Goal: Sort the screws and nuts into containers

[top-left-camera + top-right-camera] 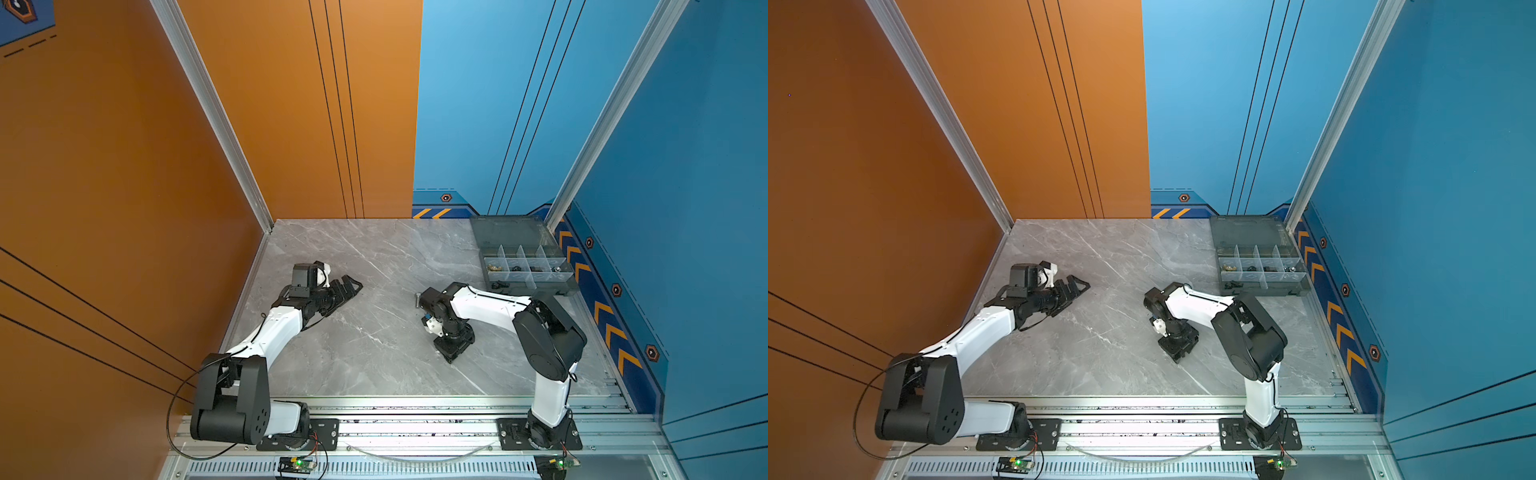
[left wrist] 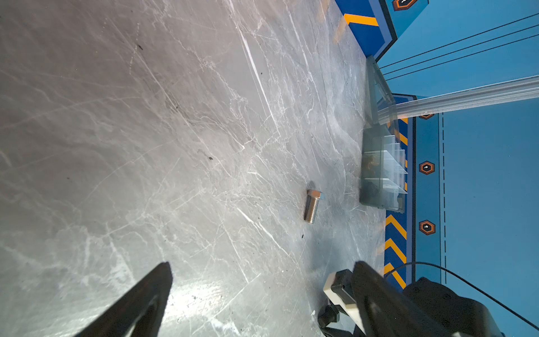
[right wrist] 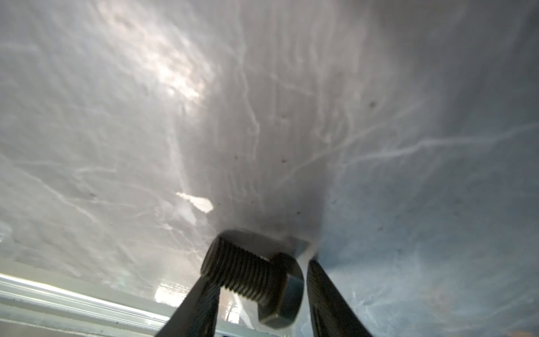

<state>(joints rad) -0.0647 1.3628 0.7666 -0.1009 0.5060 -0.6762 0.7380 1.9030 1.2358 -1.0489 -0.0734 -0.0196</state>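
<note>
Top views: grey marble worktop (image 1: 374,365). The left tool (image 1: 351,284) is held tilted above the worktop at the left and points toward the middle, with nothing in it. The right tool (image 1: 452,353) points down at the worktop right of centre, its tips hidden under its own body in both top views. A silver bolt (image 1: 417,299) lies on the worktop just beside the right arm's wrist, showing in a top view. The organiser box (image 1: 540,287) sits in the far right corner with its lid (image 1: 511,230) open behind it. The compartments (image 1: 515,259) hold small parts: brass-coloured pieces (image 1: 494,266) in a left one, dark bits in others, too small to name.

Left wrist: the left tool (image 2: 262,265) is wide open and empty, its fingers (image 2: 145,300) well apart. The silver bolt (image 2: 313,205) lies on its side on bare worktop ahead of the tool. It is near the organiser box (image 2: 379,201) but apart from it. Brass-coloured pieces show through the box wall.

Right wrist: the right tool (image 3: 261,272) is part open around a silver bolt (image 3: 242,271). The bolt sits crosswise, with its threaded end against one finger (image 3: 198,306) and its hex head by the other. It is down by the worktop (image 3: 262,87); I cannot tell whether it touches.
</note>
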